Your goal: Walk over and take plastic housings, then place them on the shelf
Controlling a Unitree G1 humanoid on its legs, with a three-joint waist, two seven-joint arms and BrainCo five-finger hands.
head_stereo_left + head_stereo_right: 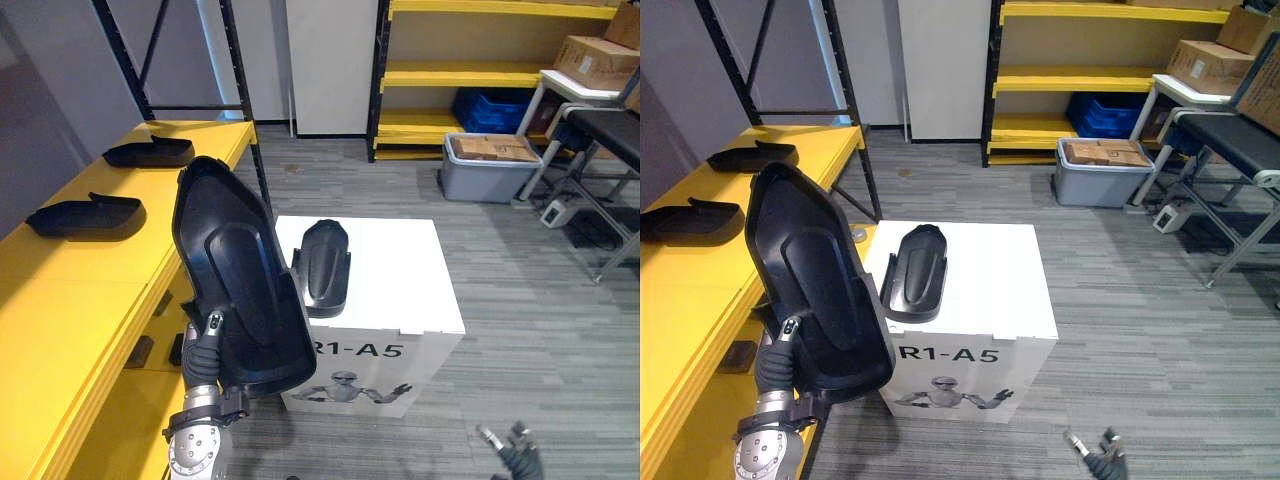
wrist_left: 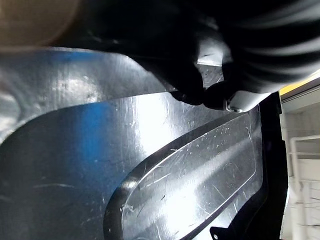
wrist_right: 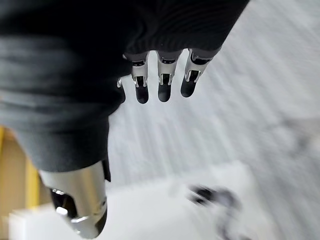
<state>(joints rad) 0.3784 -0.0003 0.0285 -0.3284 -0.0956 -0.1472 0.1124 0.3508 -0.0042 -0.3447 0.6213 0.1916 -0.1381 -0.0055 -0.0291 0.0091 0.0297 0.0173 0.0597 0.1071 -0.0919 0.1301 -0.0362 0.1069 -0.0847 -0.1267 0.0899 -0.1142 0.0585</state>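
My left hand (image 1: 204, 347) is shut on the lower edge of a large black plastic housing (image 1: 240, 270), which stands upright beside the yellow shelf (image 1: 60, 300); its glossy hollow side (image 2: 175, 175) lies close under the thumb (image 2: 239, 99). A smaller black housing (image 1: 325, 262) lies on the white box (image 1: 400, 280). Two more housings (image 1: 150, 152) (image 1: 88, 216) rest on the shelf's top. Low at the right, my right hand (image 1: 515, 450) hangs over the floor, its fingers (image 3: 162, 82) straight and holding nothing.
A black rack post (image 1: 245, 110) rises at the shelf's far end. Behind the box stand a grey tote (image 1: 488, 165) of cardboard, blue crates (image 1: 495, 108) under yellow racking, and a white table (image 1: 575, 95) with a carton. A dark bench (image 1: 610, 135) stands at the right.
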